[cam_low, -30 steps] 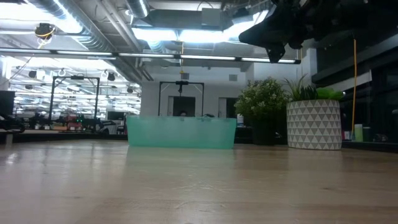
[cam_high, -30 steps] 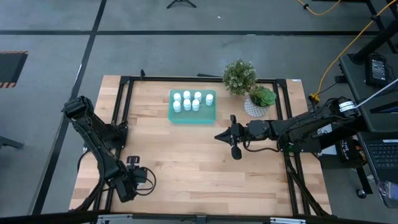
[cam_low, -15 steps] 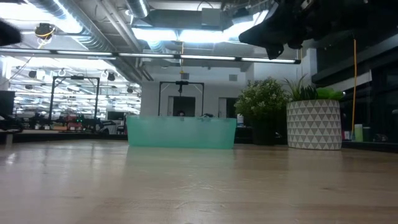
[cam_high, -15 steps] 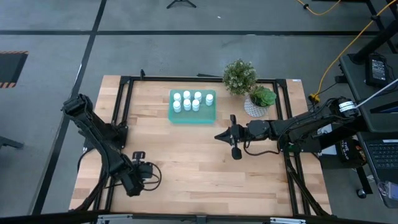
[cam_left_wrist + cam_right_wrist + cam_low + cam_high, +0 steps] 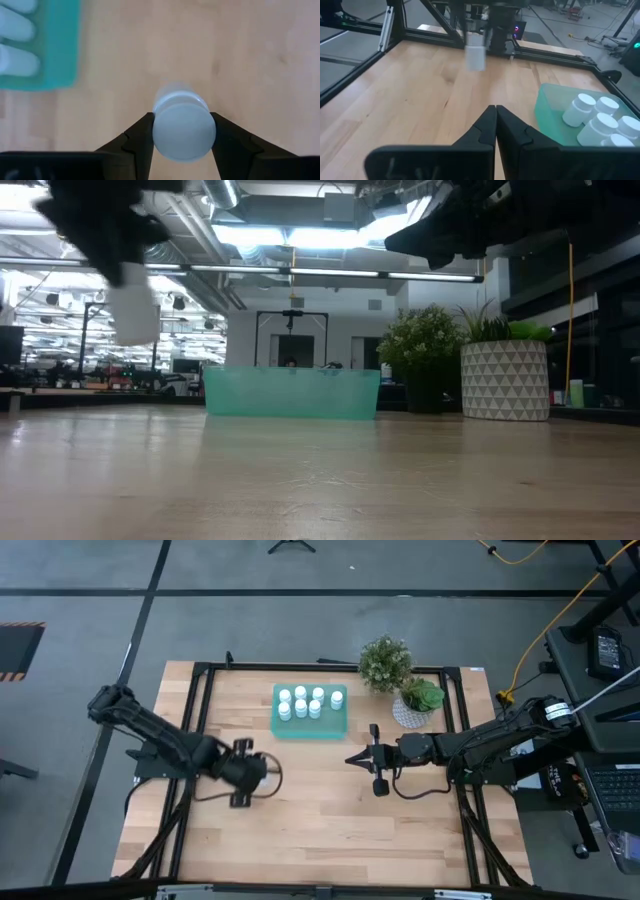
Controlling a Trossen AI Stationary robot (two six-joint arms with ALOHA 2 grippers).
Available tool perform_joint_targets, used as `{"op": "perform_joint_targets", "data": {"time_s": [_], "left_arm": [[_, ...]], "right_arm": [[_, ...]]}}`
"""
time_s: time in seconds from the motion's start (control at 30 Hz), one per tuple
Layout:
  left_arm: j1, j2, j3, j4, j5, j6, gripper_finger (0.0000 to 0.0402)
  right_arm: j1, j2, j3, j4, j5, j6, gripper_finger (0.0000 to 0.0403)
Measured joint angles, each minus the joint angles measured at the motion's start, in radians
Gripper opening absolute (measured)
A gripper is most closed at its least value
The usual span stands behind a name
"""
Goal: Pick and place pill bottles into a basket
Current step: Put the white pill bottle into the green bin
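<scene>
We see the left gripper [image 5: 183,134] clamped on 1 white pill bottle [image 5: 183,126], its 2 fingers [image 5: 141,137] pressing the cap from both sides. It hangs above the bare wood of the table [image 5: 300,810], off the near left corner of the basket [image 5: 310,725]. The basket sits toward the table's far edge with 7 bottles [image 5: 310,703] standing inside. The right gripper [image 5: 350,759] hovers near the table's middle with its fingers pressed together, holding nothing. 2 potted plants [image 5: 400,680] stand just right of the basket.
</scene>
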Motion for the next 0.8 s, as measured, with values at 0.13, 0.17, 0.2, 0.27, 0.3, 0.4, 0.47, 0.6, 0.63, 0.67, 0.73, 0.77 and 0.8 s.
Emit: {"op": "perform_joint_targets", "data": {"time_s": [0.13, 0.17, 0.2, 0.27, 0.3, 0.4, 0.47, 0.6, 0.63, 0.67, 0.73, 0.77, 0.8], "left_arm": [[0.124, 0.005, 0.000, 0.053, 0.003, 0.145, 0.0157], [0.150, 0.013, 0.000, 0.088, 0.003, 0.189, 0.0157], [0.176, 0.021, 0.000, 0.123, 0.008, 0.236, 0.0157], [0.225, 0.034, 0.000, 0.186, 0.024, 0.334, 0.0157], [0.250, 0.040, 0.000, 0.222, 0.034, 0.380, 0.0157], [0.318, 0.057, 0.000, 0.290, 0.055, 0.498, 0.0157], [0.362, 0.064, 0.000, 0.335, 0.057, 0.549, 0.0157], [0.446, 0.089, 0.021, 0.399, 0.062, 0.617, 0.0157], [0.465, 0.102, 0.037, 0.401, 0.064, 0.622, 0.0157], [0.483, 0.116, 0.055, 0.400, 0.064, 0.629, 0.0157], [0.514, 0.150, 0.096, 0.397, 0.067, 0.656, 0.0157], [0.528, 0.169, 0.118, 0.395, 0.068, 0.673, 0.0157], [0.540, 0.189, 0.139, 0.396, 0.071, 0.694, 0.0157]], "right_arm": [[0.000, 0.000, 0.000, 0.000, 0.000, -0.007, 0.0014], [0.000, 0.000, 0.000, 0.000, 0.000, -0.006, 0.0014], [0.000, 0.000, 0.000, 0.000, 0.000, -0.007, 0.0014], [0.000, 0.000, 0.000, 0.000, -0.001, -0.008, 0.0014], [0.000, 0.000, 0.000, -0.001, -0.001, -0.008, 0.0014], [0.000, 0.000, 0.000, -0.001, -0.001, -0.007, 0.0014], [0.000, 0.000, 0.000, 0.000, -0.001, -0.008, 0.0014], [0.000, 0.000, 0.000, 0.005, -0.001, -0.008, 0.0014], [0.000, 0.000, 0.000, 0.005, -0.001, -0.009, 0.0014], [0.000, 0.000, 0.000, 0.005, 0.000, -0.010, 0.0014], [0.000, 0.000, 0.000, 0.005, -0.001, -0.010, 0.0014], [0.000, 0.000, 0.000, 0.004, -0.001, -0.011, 0.0014], [0.000, 0.000, 0.000, 0.003, -0.001, -0.011, 0.0014]]}}
